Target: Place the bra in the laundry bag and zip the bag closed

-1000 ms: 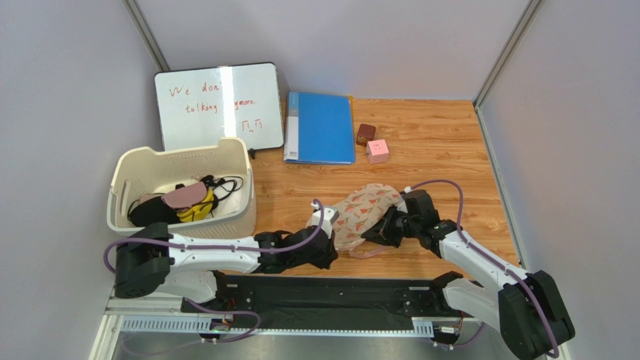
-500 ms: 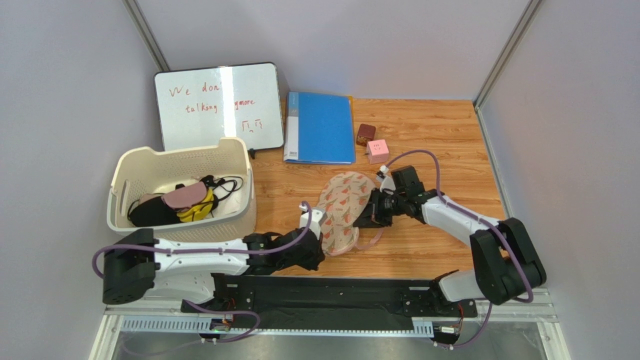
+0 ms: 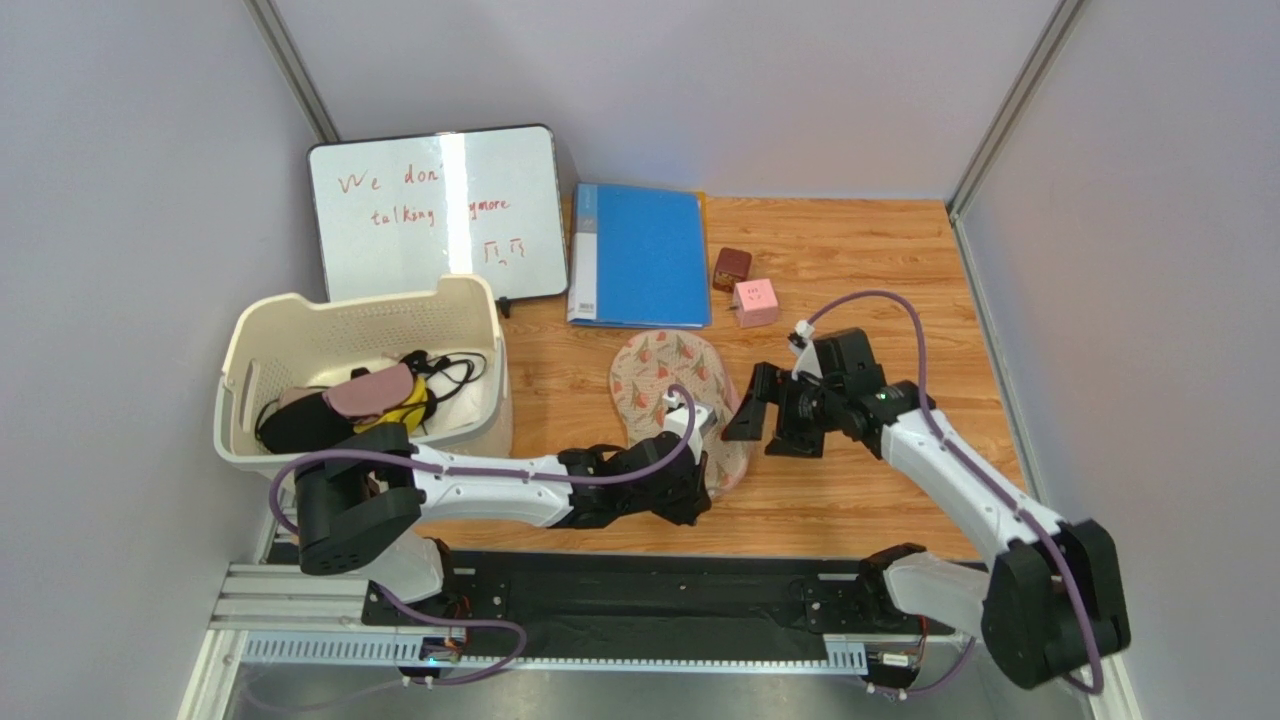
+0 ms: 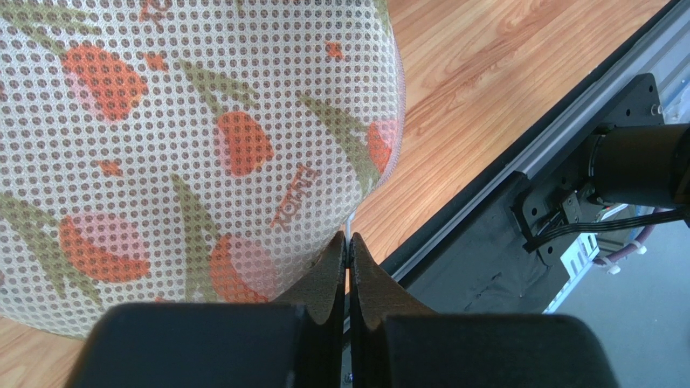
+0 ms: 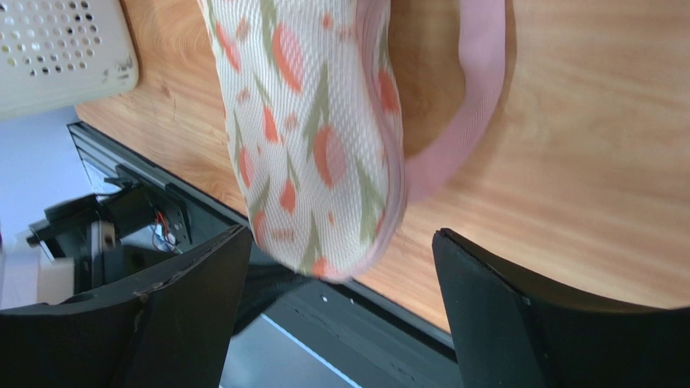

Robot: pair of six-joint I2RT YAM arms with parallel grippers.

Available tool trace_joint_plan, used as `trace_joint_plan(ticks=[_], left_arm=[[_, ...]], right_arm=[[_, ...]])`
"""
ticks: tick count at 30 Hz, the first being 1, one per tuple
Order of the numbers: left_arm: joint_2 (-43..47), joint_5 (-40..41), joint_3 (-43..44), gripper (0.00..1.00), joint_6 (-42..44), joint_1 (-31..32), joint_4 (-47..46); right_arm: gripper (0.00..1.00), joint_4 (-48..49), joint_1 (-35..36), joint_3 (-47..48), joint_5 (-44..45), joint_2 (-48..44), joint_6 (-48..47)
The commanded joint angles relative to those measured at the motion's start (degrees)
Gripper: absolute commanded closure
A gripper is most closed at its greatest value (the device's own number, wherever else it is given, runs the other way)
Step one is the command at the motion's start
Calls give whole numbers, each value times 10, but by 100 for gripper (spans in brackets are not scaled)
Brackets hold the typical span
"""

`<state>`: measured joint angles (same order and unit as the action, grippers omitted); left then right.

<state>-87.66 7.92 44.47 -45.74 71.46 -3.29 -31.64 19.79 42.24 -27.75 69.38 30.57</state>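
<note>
The laundry bag (image 3: 669, 393), a beige peanut-shaped pouch with red-and-green print, lies closed on the wooden table between both arms. Its pink loop (image 5: 479, 97) trails off one side. My left gripper (image 3: 700, 474) sits at the bag's near end. In the left wrist view it (image 4: 348, 239) is shut, a thin white sliver at the bag's rim (image 4: 387, 153) pinched between the tips. My right gripper (image 3: 768, 417) stands open just right of the bag, touching nothing. In the right wrist view the bag's end (image 5: 316, 145) hangs between the wide jaws (image 5: 340, 242). The bra shows in no view.
A cream basket (image 3: 268, 333) with pink, yellow and black garments stands at the left. Behind are a whiteboard (image 3: 436, 210), a blue folder (image 3: 639, 255), a brown box (image 3: 732, 267) and a pink box (image 3: 756, 300). The black rail (image 3: 646, 585) runs along the near edge.
The right gripper has let go of the bag, opened wide and drawn back to the right. The bag has swung left and turned lengthwise. The left gripper has shifted right, staying shut.
</note>
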Motion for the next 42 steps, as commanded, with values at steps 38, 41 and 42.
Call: trace_joint_plan(ticks=[38, 41, 42], left_arm=[[171, 85, -141, 100, -49, -16, 86], [199, 102, -155, 100, -56, -25, 119], [203, 106, -157, 100, -60, -28, 137]], right_arm=[[100, 177, -12, -118, -120, -22, 74], [100, 188, -12, -117, -128, -10, 72], [100, 190, -12, -116, -128, -8, 71]])
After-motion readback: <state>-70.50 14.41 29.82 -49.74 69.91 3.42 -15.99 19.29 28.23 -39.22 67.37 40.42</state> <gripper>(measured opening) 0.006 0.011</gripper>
